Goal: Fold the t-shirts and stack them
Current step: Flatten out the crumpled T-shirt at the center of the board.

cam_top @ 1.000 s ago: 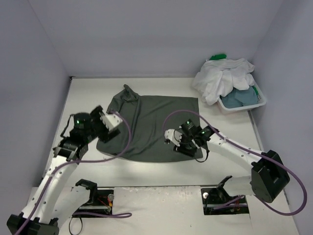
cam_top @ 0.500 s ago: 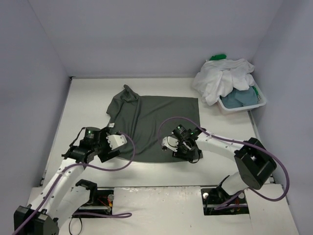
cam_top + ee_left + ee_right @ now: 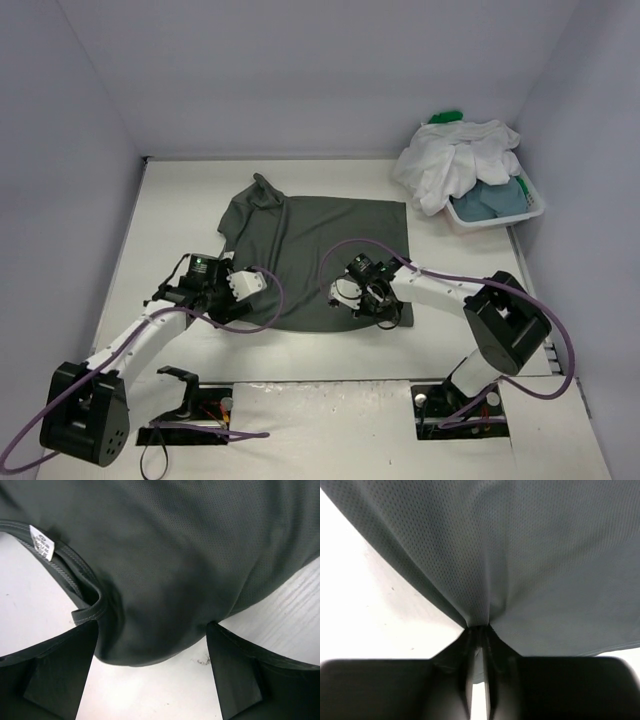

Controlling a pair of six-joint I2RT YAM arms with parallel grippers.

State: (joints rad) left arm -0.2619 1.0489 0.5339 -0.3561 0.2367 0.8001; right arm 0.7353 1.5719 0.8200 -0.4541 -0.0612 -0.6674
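A dark grey t-shirt [image 3: 310,250] lies spread flat on the white table. My left gripper [image 3: 248,298] is low at its near left corner and open. In the left wrist view the shirt's rounded edge [image 3: 150,645] sits between the two wide-apart fingers [image 3: 50,675], with the collar and its white label [image 3: 42,542] at the upper left. My right gripper [image 3: 345,295] is at the shirt's near edge, shut on a pinch of the grey cloth [image 3: 479,622], which fans out above the jaws. White [image 3: 455,160], blue-grey [image 3: 490,198] and green [image 3: 447,116] t-shirts are heaped at the far right.
A white slotted basket [image 3: 500,218] at the far right holds the heaped shirts, close to the right wall. Purple cables loop over both arms. Grey walls close in the table on the left, back and right.
My left arm has swung down and toward me to the shirt's near left corner, still open. My right gripper has slid left along the near edge and shut on the cloth.
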